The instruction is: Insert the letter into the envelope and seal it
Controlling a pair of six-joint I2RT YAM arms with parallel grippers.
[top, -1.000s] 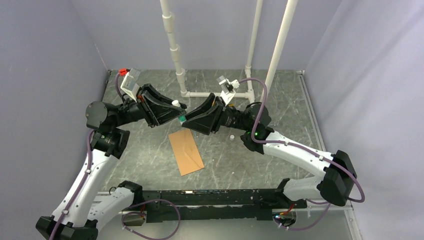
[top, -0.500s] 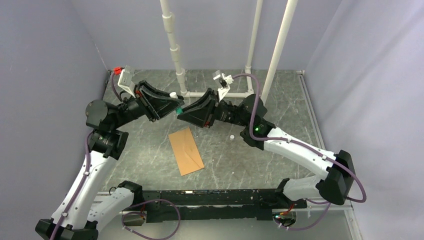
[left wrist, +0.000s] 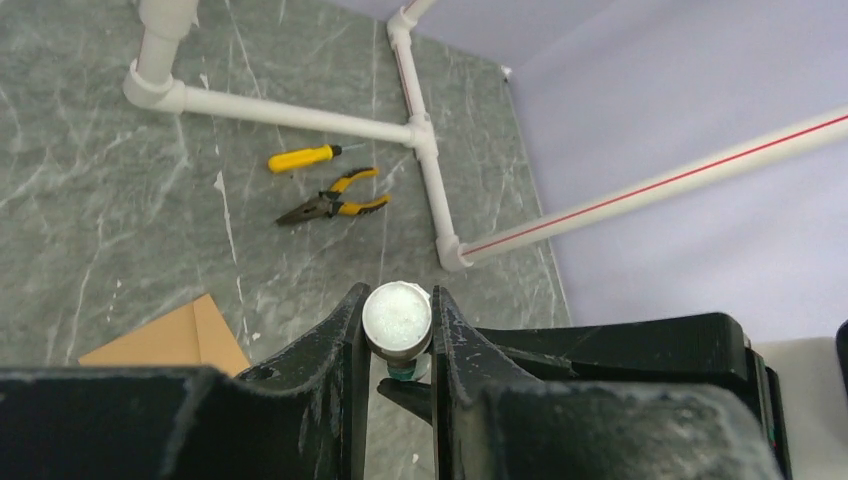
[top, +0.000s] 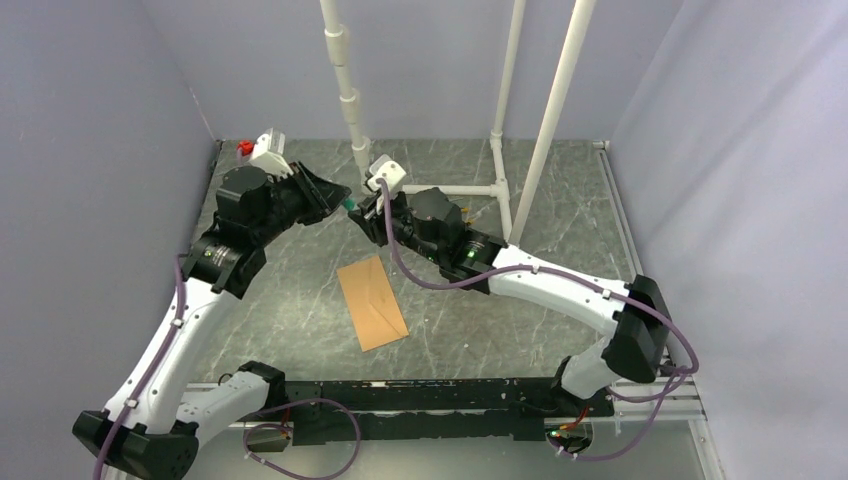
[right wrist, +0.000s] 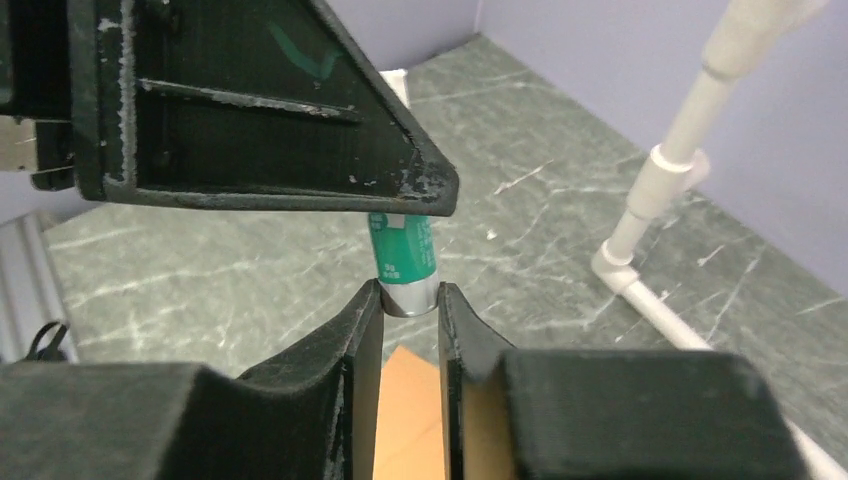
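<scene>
Left hand (left wrist: 397, 300) and right hand (right wrist: 408, 295) each pinch the stiff glue stick (right wrist: 403, 262); light, limp envelope (top: 371, 302) likely lifts best by an edge.

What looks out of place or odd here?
Yellow-handled pliers and a yellow screwdriver lie beside the white pipe frame, unrelated to envelope work. The kraft-brown paper envelope lies askew on the table.

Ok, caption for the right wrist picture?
Right tool and left tool pinch one green tube, envelope lying beyond.
</scene>
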